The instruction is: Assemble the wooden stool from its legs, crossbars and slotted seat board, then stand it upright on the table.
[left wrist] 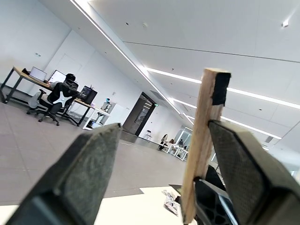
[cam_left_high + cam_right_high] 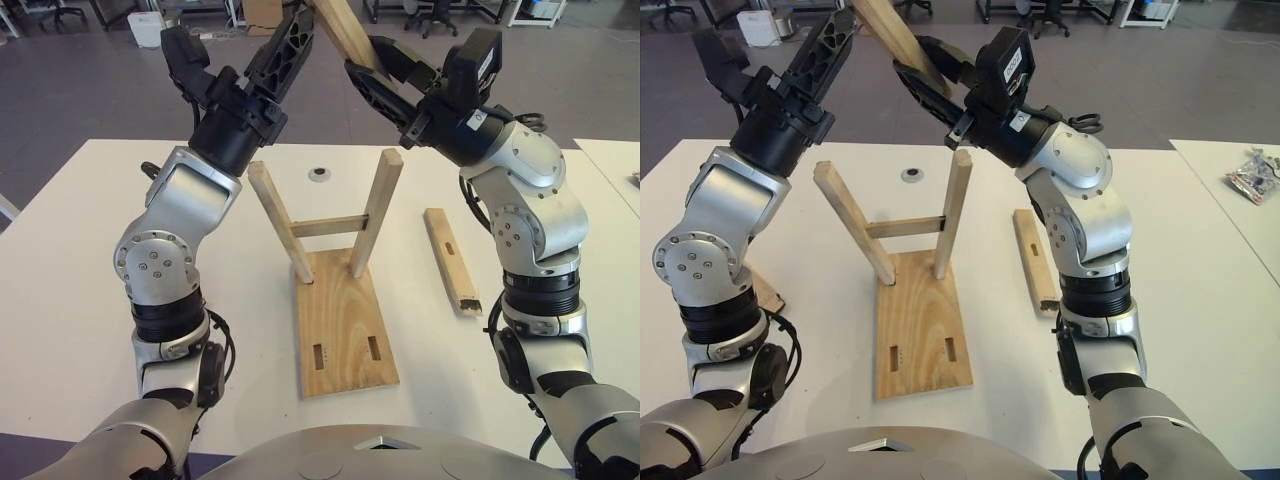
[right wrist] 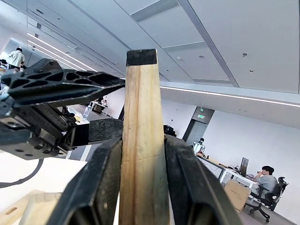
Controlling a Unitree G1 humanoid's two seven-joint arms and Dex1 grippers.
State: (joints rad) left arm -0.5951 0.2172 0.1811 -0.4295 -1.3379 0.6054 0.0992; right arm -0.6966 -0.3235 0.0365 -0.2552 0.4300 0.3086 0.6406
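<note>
The seat board (image 2: pixel 345 330) lies flat on the surface (image 2: pixel 80 250), with two slots (image 2: pixel 318 356) bare at its near end. At its far end stand two upright legs (image 2: pixel 280 222), joined by a crossbar (image 2: pixel 328 227). Right of the board lies a loose leg (image 2: pixel 451 260). Above the board's far end the right claw (image 3: pixel 144 140) clamps a tilted leg (image 3: pixel 142 103). The left claw (image 1: pixel 161 136) is part open beside that leg's top.
</note>
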